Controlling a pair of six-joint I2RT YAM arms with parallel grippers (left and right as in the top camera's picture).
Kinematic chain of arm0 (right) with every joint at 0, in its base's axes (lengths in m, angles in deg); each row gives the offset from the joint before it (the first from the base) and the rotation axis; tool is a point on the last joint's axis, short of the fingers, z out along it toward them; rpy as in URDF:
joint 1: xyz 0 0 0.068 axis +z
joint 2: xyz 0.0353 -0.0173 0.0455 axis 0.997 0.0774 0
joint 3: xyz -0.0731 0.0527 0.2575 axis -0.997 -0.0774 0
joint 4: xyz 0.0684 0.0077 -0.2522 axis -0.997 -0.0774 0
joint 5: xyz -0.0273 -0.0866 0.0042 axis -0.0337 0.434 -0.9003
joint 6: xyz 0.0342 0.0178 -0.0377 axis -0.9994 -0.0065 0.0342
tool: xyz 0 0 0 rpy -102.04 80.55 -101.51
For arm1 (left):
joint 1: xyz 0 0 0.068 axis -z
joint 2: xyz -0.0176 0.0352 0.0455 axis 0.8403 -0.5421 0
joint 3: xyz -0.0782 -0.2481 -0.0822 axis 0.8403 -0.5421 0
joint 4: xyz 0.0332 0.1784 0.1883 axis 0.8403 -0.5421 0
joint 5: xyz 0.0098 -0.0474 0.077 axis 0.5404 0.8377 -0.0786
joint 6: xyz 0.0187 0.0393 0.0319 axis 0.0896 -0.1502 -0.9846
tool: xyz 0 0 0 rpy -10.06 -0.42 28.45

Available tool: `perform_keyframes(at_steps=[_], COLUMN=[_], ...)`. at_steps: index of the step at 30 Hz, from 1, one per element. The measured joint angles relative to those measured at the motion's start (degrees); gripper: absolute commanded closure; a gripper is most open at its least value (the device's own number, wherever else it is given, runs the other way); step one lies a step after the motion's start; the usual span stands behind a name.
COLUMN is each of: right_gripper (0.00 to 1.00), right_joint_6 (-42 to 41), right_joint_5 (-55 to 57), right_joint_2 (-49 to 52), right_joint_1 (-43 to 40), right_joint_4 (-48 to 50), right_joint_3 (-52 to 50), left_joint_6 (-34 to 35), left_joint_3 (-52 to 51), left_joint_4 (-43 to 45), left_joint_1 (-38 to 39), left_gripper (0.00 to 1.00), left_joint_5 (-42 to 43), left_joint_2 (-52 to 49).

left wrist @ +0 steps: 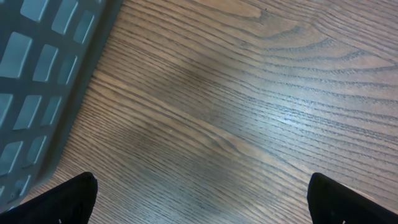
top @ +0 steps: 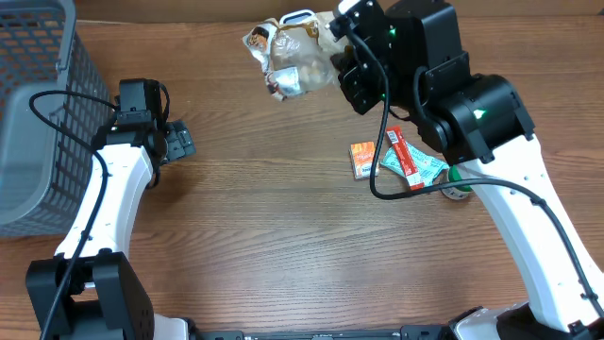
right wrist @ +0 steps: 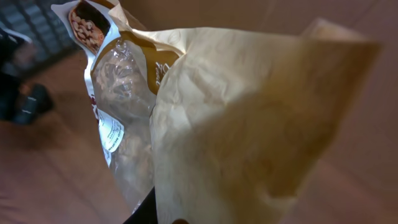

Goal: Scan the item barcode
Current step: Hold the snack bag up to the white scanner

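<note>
I held the bag (top: 293, 59) pinched in my right gripper (top: 342, 68), jaws narrow on its crumpled end, up over the table's (top: 264, 236) far edge near the middle. The bag stuck out from that gripper toward my left side, its long axis roughly along the far edge. My left gripper (top: 179, 142) hung wide and empty beside the basket (top: 38, 94) at the left edge, well apart from the bag. I saw no scanner and no barcode. Bare wood lay between my arms; a box (top: 362, 159) and packet (top: 408, 161) lay by my right arm.
</note>
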Motion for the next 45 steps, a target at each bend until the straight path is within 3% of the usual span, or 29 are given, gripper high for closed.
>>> perform_keyframes(at_steps=[8,18,33,45], right_gripper=[0.96,0.96,0.96,0.96], right_joint_6=[15.76,23.76,26.75,26.82], right_joint_5=[4.68,14.99,28.65,30.86], right_joint_2=[4.94,19.91,33.0,41.2], right_joint_1=[0.02,0.02,0.02,0.02], right_joint_4=[10.67,31.06,59.01,62.86], right_joint_3=[0.0,-0.02,-0.04,-0.09], left_joint_6=[0.0,-0.02,0.0,0.0], left_joint_3=[0.0,0.0,0.0,0.0], left_joint_4=[0.17,0.17,0.15,0.17], left_joint_1=[0.0,0.0,0.0,0.0], left_gripper=[0.0,0.01,0.01,0.01], left_joint_5=[0.02,0.02,0.02,0.02], left_joint_2=[0.0,0.0,0.0,0.0])
